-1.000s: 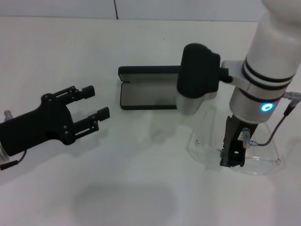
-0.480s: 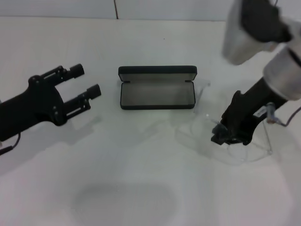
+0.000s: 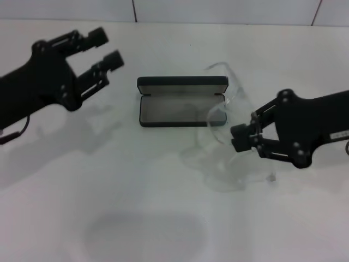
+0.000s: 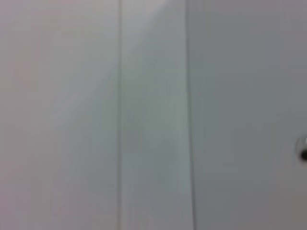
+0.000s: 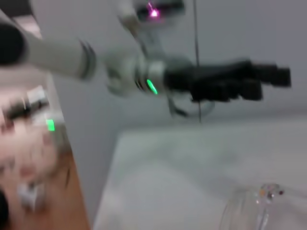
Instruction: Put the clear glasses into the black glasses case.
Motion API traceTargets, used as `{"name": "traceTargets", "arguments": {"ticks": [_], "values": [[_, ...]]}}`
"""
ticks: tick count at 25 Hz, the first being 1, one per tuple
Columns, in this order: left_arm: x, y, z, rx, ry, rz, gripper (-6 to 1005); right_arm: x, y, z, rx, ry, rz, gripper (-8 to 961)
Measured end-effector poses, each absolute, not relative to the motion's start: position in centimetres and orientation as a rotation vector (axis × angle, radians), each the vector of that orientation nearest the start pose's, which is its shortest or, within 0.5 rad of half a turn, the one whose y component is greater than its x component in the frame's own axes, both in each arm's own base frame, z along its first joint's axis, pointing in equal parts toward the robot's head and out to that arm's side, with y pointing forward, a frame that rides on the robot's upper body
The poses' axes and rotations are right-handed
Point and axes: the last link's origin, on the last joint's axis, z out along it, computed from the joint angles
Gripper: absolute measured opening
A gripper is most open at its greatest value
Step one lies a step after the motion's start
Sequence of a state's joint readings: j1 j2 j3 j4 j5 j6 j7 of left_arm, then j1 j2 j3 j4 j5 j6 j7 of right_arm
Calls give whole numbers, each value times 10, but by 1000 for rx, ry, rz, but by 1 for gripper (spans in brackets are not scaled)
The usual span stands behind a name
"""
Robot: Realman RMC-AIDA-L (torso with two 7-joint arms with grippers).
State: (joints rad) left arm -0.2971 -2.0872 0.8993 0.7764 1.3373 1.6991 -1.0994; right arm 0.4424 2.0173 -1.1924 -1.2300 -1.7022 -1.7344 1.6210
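Glasses count one pair, clear glasses (image 3: 223, 117), lifted off the white worktop (image 3: 163, 207) just right of the single black glasses case (image 3: 182, 101), which lies open showing grey lining. Two hands show in the head view: the right hand (image 3: 240, 137) clenched on the glasses, the left hand (image 3: 104, 48) raised well left of the case, fingers spread, gripping nothing. Only the right wrist view shows the left arm's green light; the left wrist view shows blank wall.
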Motion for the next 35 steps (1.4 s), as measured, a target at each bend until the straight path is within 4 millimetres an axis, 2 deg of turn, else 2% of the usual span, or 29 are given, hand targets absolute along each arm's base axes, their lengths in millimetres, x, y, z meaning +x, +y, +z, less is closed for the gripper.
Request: {"name": "traceTargets", "arguments": {"ticks": [3, 5, 9, 13, 21, 35], "values": [[-224, 299, 47, -2389, -96, -1267, 501, 180, 300, 26, -3021, -32, 839, 121], [-211, 302, 40, -2431, -56, -1297, 422, 191, 294, 18, -3012, -84, 905, 120], [-181, 309, 19, -2569, 39, -1318, 235, 201, 284, 4, -2986, -196, 999, 116], [-164, 313, 0, -2662, 80, -1296, 195, 201, 282, -1, -2950, -247, 1062, 116], [-161, 311, -14, -2744, 13, -1280, 125, 201, 280, -7, -2957, -327, 1045, 114], [-181, 303, -29, -2761, -167, -1283, 124, 195, 279, -9, -2950, -404, 1054, 114]]}}
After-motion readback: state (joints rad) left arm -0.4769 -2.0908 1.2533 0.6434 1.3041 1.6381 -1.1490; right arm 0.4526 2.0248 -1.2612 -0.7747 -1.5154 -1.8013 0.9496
